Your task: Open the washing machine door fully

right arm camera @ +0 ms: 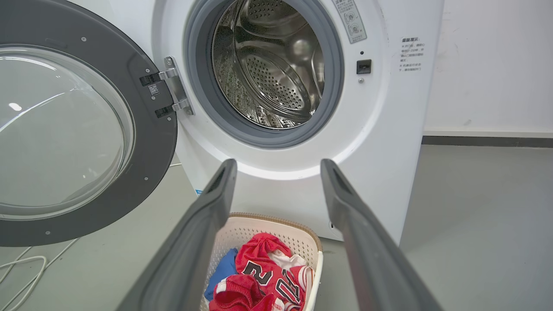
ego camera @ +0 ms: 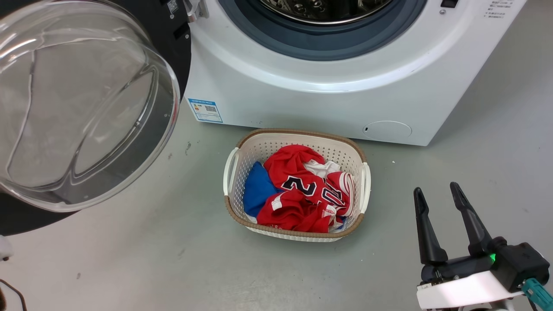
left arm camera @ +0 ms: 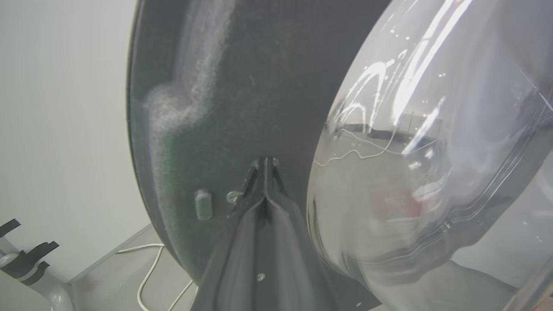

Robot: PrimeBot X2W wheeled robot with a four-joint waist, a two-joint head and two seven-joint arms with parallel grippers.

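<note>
The washing machine door (ego camera: 82, 112) stood swung out to the left of the washing machine (ego camera: 324, 99), hanging from a metal hinge (right arm camera: 175, 88) at the left edge of the opening. Its clear glass bowl bulged toward me from a broad dark ring and was bright with reflections. The steel drum (right arm camera: 276, 73) and its grey-blue gasket (right arm camera: 259, 139) lay exposed. My left gripper (left arm camera: 264, 162) had its fingers pressed together, tips at the door's dark ring just beside the bowl; I could not tell whether they touched it. My right gripper (ego camera: 435, 188) hovered spread wide above the floor, right of the white laundry basket (ego camera: 302, 132) of red and blue clothes.
</note>
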